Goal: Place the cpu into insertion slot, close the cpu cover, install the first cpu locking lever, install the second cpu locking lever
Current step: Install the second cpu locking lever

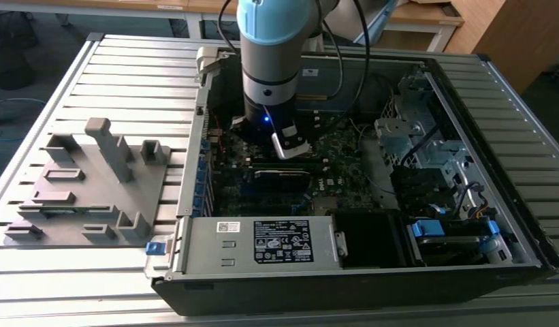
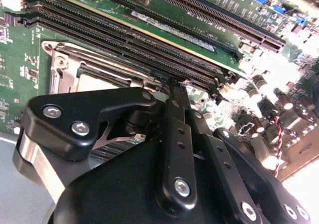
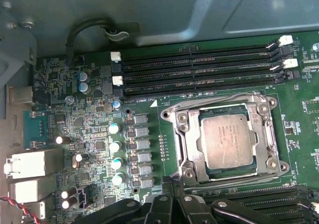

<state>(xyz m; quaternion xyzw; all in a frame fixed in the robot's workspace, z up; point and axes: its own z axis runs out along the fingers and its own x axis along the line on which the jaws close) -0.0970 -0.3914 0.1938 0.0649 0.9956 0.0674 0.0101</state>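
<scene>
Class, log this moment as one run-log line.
cpu: seated in insertion slot | cpu cover: closed over it | gripper: beside socket, holding nothing visible

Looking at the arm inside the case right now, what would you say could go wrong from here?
1. The cpu sits in the insertion slot under the cpu cover; a push off-centre might skew the frame.
2. The gripper hangs close above the memory slots, so drifting sideways may strike their white latches.
3. Capacitors stand beside the socket and could get knocked.
</scene>
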